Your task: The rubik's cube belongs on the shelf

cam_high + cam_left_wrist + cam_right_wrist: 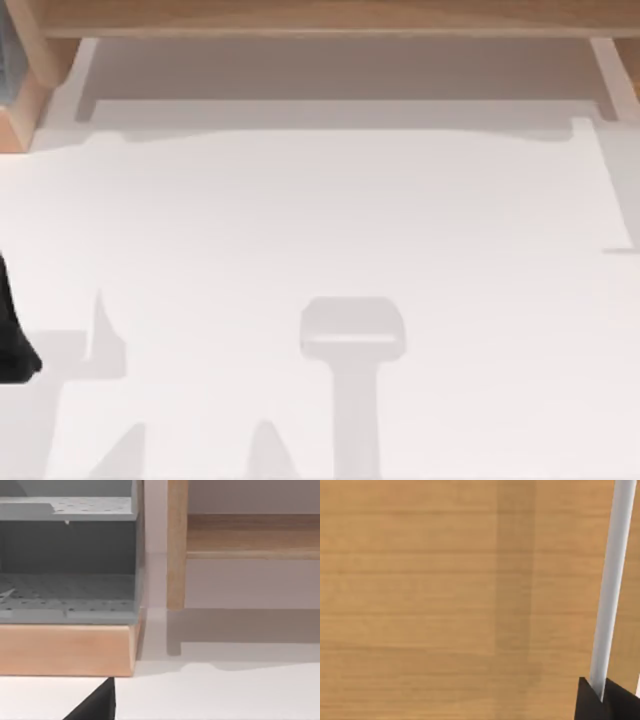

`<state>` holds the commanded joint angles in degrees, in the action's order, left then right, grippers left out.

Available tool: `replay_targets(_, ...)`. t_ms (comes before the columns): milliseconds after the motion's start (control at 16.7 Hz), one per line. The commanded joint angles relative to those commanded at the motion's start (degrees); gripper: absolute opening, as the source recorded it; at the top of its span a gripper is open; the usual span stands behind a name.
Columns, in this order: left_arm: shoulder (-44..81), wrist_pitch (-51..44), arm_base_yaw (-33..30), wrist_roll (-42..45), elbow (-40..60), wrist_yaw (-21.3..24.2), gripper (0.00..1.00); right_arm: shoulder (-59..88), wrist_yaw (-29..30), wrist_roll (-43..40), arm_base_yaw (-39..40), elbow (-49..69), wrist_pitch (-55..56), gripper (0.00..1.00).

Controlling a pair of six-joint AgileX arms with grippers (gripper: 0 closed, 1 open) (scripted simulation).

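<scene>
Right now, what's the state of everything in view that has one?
shelf: upright at the far edge of the table, visible board bare.
grey rack: standing on a wooden base, beside the shelf's post.
left arm: parked at the table's left edge.
right gripper: close against light-brown wood.

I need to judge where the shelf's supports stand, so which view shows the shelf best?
The left wrist view: it shows the shelf from the front, board and upright support meeting over the white table. The top view catches just its front edge; the right wrist view shows close-up wood grain.
</scene>
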<state>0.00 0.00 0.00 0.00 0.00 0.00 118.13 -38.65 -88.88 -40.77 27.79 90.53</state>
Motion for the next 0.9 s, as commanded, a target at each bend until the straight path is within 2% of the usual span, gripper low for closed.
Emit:
replay_targets(120, 0.0, 0.0, 0.0, 0.0, 0.0, 0.0, 1.00, 0.0, 0.0, 0.0, 0.0, 0.0, 0.0, 0.00)
replay_targets(900, 0.0, 0.0, 0.0, 0.0, 0.0, 0.0, 1.00, 0.0, 0.0, 0.0, 0.0, 0.0, 0.0, 0.98)
